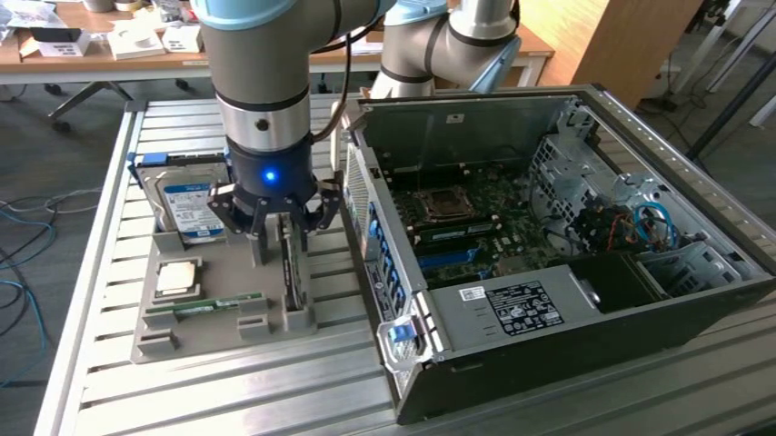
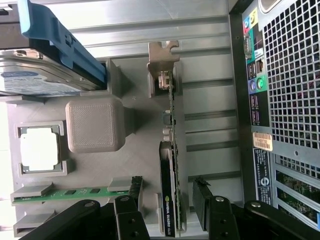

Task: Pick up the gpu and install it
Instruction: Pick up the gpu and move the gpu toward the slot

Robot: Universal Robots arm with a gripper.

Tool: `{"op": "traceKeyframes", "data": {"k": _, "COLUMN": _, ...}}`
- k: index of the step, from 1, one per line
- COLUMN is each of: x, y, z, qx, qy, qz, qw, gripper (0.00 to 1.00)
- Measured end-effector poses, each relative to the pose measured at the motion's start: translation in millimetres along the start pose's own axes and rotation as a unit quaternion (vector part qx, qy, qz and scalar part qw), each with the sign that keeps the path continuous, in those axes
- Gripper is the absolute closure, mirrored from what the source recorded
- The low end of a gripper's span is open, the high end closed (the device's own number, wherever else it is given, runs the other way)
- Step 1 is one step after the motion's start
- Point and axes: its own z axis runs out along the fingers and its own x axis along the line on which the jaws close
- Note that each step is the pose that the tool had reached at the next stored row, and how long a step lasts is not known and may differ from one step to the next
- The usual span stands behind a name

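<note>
The gpu (image 1: 293,275) is a thin dark card standing on its edge in a slot of the grey holder tray (image 1: 170,338), to the exterior view's left of the open computer case (image 1: 546,245). My gripper (image 1: 282,232) hangs straight down over the card's near end, open, with one finger on each side of it. In the wrist view the gpu (image 2: 169,150) runs between the two black fingers (image 2: 134,192), which stand apart from its faces, and my gripper (image 2: 167,202) straddles its near end. Its metal bracket (image 2: 162,62) is at the far end.
On the same tray sit a hard drive (image 1: 191,207) with a blue-white label, a square silver processor (image 1: 178,277) and a green memory stick (image 1: 206,305). The case's perforated rear wall (image 2: 292,75) stands close beside the tray. The motherboard (image 1: 467,218) lies exposed inside the case.
</note>
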Motion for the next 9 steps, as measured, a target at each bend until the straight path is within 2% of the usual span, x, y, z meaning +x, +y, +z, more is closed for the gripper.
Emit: {"op": "traceKeyframes", "data": {"k": 9, "x": 0.0, "y": -0.1, "z": 1.7, "qx": 0.0, "qy": 0.0, "qz": 0.0, "qw": 1.0, "gripper": 0.47}}
